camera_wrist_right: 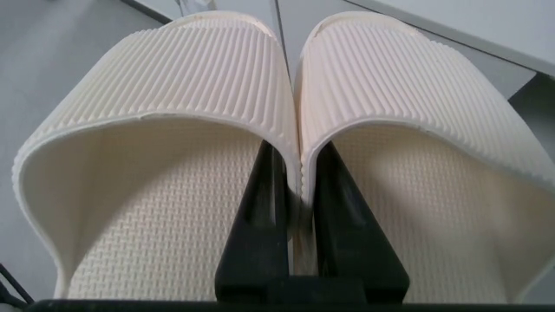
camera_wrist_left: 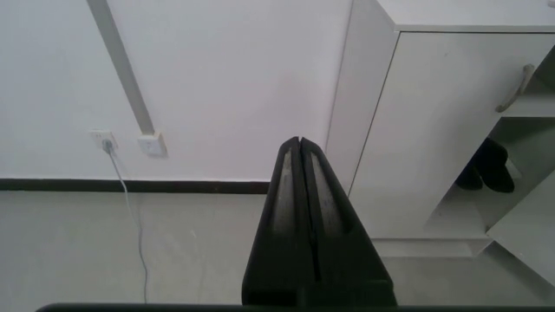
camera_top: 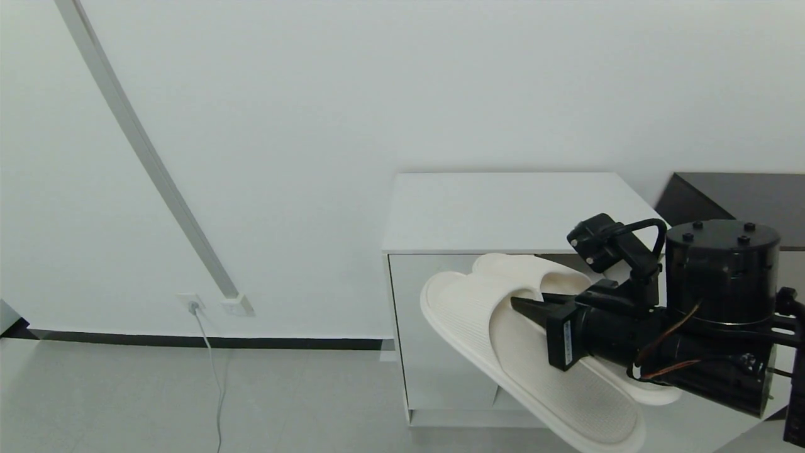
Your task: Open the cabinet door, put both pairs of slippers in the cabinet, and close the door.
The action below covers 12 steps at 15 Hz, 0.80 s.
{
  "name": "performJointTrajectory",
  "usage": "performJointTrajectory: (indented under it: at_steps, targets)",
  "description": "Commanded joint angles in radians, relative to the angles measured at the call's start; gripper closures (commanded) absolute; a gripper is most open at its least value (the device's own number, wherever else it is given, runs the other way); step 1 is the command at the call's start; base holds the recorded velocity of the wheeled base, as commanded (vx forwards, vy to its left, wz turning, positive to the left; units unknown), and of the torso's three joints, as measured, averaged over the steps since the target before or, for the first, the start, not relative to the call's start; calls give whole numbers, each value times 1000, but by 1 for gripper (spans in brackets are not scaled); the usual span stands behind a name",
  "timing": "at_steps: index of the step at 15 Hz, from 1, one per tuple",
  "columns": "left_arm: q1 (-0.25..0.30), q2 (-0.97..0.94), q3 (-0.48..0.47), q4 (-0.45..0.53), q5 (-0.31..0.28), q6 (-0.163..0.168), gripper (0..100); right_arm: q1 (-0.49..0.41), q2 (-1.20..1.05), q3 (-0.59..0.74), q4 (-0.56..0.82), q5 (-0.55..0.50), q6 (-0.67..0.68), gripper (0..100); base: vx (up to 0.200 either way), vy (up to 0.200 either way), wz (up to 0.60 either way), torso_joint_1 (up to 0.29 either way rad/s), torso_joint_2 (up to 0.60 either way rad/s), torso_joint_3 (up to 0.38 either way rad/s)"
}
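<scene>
Gripping firmly with the right pincer (camera_top: 519, 304) on a pair of cream slippers (camera_top: 478, 321), fingers (camera_wrist_right: 260, 212) one inside each slipper, pinching the two inner strap walls together. Held up off the floor (camera_top: 188, 396) right in front of the cabinet (camera_top: 503, 214), below its top, side by side and tilted, toe ends up toward the cabinet front, heel ends hanging lower. From the right wrist: ribbed uppers, bumpy insoles, touching along the middle. Over to the left pincer (camera_wrist_left: 299, 208): pressed fully closed, pads flat against each other, nothing between them, hanging clear of the cabinet off its left front corner. Seen from there on the cabinet front: a closed white panel with a metal handle (camera_wrist_left: 519, 87) at its edge. Past that handle, an open compartment with a shelf (camera_wrist_left: 533, 108) and a pair of dark shoes (camera_wrist_left: 487, 169) standing under it. Left of the cabinet, low on the wall: a socket (camera_top: 190, 303) with a cable (camera_top: 217, 377) dropping to the floor. Next to it, the foot of a grey strip (camera_top: 144, 151) slanting up the wall. Right of the cabinet, just beside its top: a black surface (camera_top: 742, 195).
</scene>
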Motion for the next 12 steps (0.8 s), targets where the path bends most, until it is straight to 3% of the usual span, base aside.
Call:
performJointTrajectory:
  at_steps: [1,12]
  targets:
    - [0,1,0,1,0,0,100,1,3,0,0,0,0,100,0,-200,0,2,2,7]
    - [0,1,0,-1,0,0,100,1,5,2,0,-2,-2,100,0,-200,0,4,3,2]
